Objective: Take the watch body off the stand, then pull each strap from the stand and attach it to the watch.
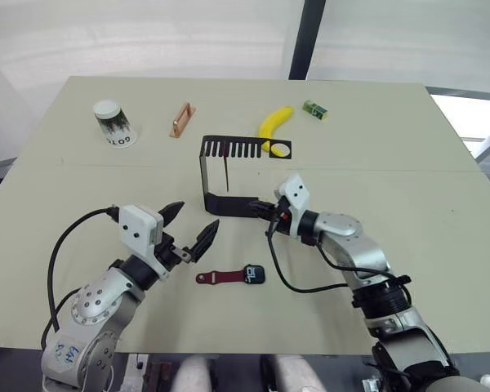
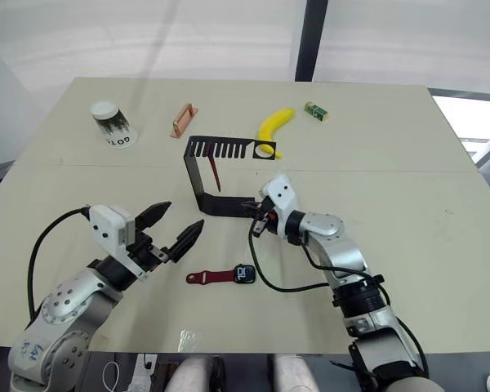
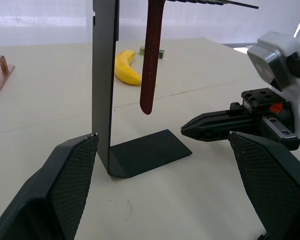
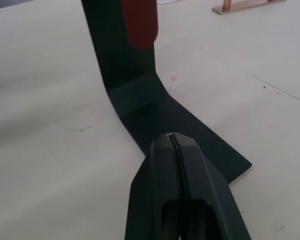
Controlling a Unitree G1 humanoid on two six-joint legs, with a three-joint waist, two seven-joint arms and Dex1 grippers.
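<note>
Left gripper (image 1: 189, 229), fingers spread wide, hovers just left of the stand (image 1: 206, 175), seemingly lined up for the hanging strap (image 1: 227, 172), whose long axis runs vertical, tip down. Watch body (image 1: 254, 274) lies on the table (image 1: 392, 122) near the stand, one strap (image 1: 216, 278) attached, running leftward. Right gripper (image 1: 260, 209), fingers pressed together and empty, moves above the table by the right end of the stand's base.

Watch body (image 1: 254, 274) on table (image 1: 408, 204), before stand (image 1: 225, 175).
</note>
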